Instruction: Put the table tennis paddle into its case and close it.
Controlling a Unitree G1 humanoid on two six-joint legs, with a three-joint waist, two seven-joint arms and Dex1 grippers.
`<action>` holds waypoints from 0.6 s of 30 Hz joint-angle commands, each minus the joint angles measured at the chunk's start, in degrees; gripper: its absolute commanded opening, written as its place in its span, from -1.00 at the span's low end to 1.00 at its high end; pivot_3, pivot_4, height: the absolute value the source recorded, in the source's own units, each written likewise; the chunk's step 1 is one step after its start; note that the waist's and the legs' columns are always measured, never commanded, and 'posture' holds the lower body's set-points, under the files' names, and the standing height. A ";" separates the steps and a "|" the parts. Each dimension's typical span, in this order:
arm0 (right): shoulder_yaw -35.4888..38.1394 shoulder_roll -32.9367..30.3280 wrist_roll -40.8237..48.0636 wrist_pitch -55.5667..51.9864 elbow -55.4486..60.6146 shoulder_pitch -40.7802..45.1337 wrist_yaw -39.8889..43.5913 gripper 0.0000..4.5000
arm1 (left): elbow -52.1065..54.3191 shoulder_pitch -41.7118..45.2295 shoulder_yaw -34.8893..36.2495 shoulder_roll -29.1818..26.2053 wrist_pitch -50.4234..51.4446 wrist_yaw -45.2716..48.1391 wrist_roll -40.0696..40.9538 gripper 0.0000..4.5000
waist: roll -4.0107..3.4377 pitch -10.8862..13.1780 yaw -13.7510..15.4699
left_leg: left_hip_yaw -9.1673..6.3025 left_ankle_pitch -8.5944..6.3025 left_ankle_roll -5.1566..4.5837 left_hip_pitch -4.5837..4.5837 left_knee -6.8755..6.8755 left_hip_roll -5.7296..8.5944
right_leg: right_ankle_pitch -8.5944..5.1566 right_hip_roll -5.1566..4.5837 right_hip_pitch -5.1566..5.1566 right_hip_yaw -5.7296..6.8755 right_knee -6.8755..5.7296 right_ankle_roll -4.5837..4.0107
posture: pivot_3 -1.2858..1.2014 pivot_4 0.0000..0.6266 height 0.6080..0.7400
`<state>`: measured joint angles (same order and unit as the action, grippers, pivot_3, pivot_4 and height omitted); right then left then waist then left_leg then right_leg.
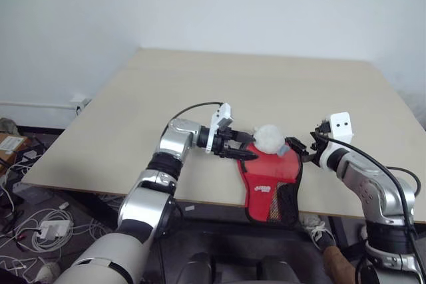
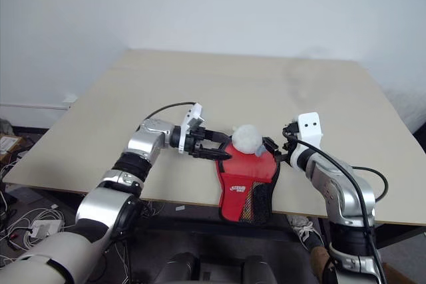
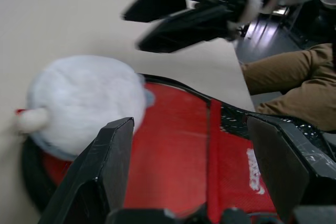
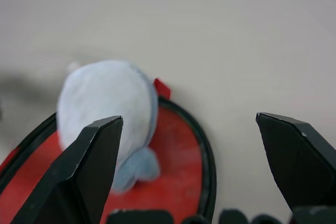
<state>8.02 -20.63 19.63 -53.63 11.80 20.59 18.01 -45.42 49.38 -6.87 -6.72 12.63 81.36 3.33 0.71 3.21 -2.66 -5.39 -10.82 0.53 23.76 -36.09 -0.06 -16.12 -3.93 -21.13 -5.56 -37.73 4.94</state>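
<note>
Head camera first: the case [image 1: 269, 187] is lying at the near edge of the table [image 1: 200, 91], red panel up, with its narrow mesh end hanging over the edge toward the robot. A whitish plush lump [image 1: 270, 137] sits on the round far end of the case. The left gripper [image 1: 245, 149] comes in from the left with its fingers spread, tips right at the case's upper left rim, just beside the lump. The right gripper [image 1: 303, 148] is at the case's upper right rim; can't really tell how wide it is from here.

Left wrist cam: both black fingers [image 3: 100, 177] stand wide apart with nothing between them, red fabric of the case [image 3: 178, 161] below, and the right gripper hangs over the table beyond.

Right wrist cam: fingers [image 4: 79, 177] wide apart and empty, hovering over the round end of the case [image 4: 178, 177] with the lump on it

Can't make out the paddle, so no clue if it's inside
</note>
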 commanded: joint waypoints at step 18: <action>-2.68 7.87 4.63 -6.23 -7.59 7.80 0.56 0.96 | -1.77 -2.88 -10.09 2.71 -4.87 -11.99 -5.53 0.59 | -0.10 -0.04 -0.26 | 0.00 0.01 -0.01 -0.11 0.02 -0.03 | 0.01 0.04 0.03 -0.02 -0.05 -0.02 | 0.03 -1.00 1.00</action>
<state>5.28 -12.85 23.77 -59.82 4.15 27.21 18.88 -46.80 45.70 -16.51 -3.67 7.91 70.40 -1.45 0.61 3.17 -2.92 -5.39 -10.81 0.51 23.65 -36.06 -0.08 -16.10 -3.89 -21.10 -5.57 -37.78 4.92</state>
